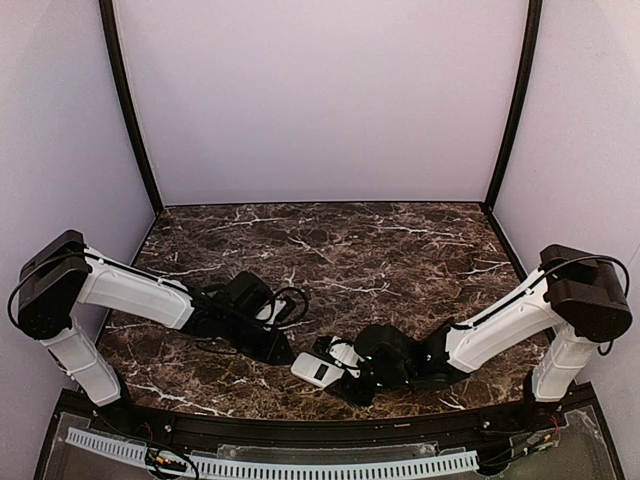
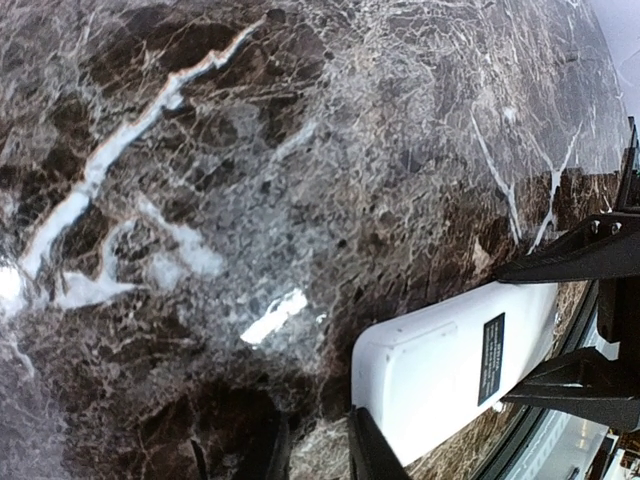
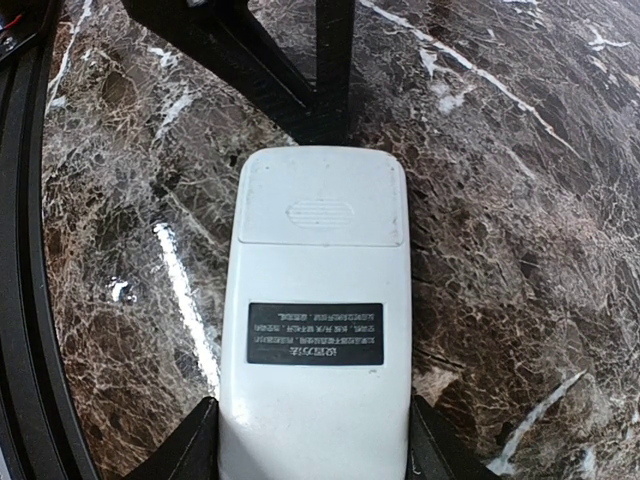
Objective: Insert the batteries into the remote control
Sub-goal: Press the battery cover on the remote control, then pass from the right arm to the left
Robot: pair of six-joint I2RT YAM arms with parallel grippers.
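Observation:
The remote control [image 3: 315, 330] lies back up, white with a black label, and its battery cover is shut at the far end. My right gripper [image 3: 315, 445] is shut on its near end, one finger on each long side. In the top view the remote control [image 1: 318, 370] sits near the table's front edge, between the two grippers. My left gripper [image 1: 285, 350] is at its cover end. In the left wrist view the left gripper [image 2: 318, 450] stands slightly open with only marble in the gap, and its right finger [image 2: 372, 452] touches the remote control [image 2: 450, 370]. The batteries are out of view.
The dark marble tabletop [image 1: 330, 250] stretches back to the pale walls. A black rail [image 1: 300, 430] runs along the front edge, just in front of the remote. The left gripper's black fingers [image 3: 300, 70] stand just beyond the remote's far end in the right wrist view.

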